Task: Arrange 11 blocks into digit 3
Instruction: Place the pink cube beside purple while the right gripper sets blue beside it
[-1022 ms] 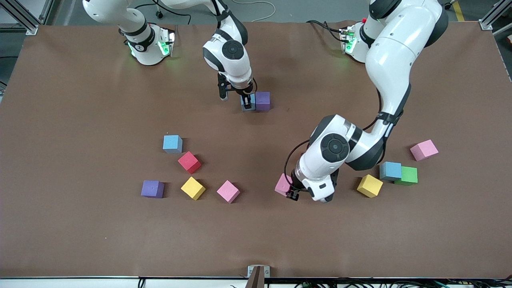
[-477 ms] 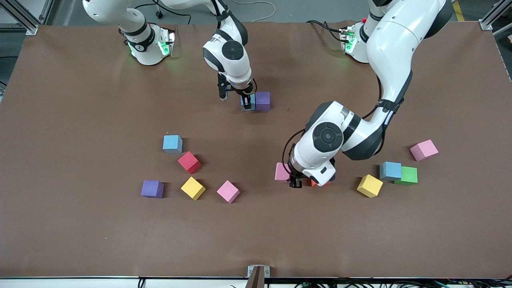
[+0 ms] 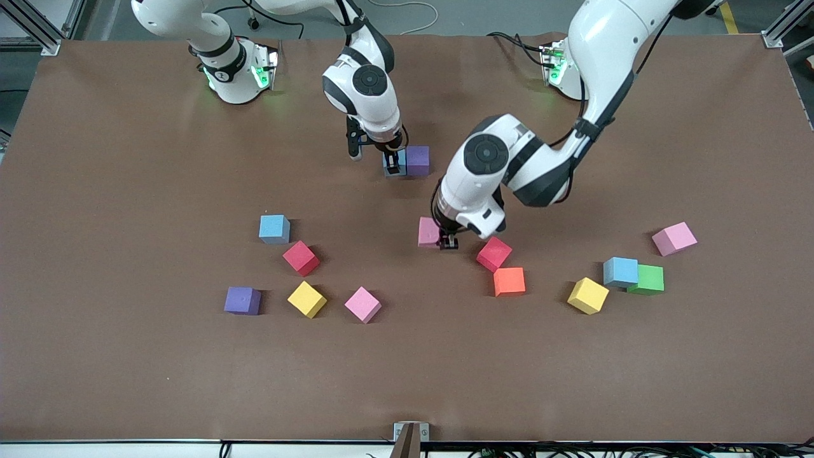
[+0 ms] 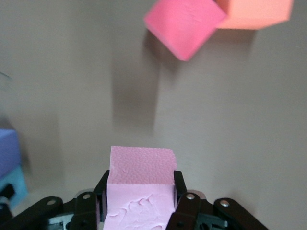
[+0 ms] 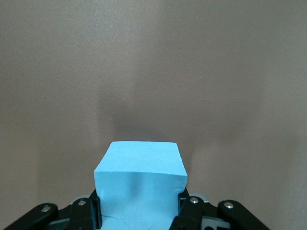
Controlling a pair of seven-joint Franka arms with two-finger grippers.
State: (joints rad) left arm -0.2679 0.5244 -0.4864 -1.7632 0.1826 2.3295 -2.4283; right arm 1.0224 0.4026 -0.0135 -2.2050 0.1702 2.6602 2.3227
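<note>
Both wrist views show jaws clamping cubes: left gripper [image 4: 140,211] pink block [image 4: 140,191], right gripper [image 5: 139,211] blue block [image 5: 139,184]

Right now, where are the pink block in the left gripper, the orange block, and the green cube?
pink block in the left gripper [image 4: 140,178], left wrist view, on its face between the fingers
orange block [image 3: 509,281], front view, on its top face
green cube [image 3: 651,278], front view, on its top face

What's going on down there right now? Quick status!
Left tool shut on pink block, airborne. Right tool shut on blue block beside purple block. Path clear.
</note>
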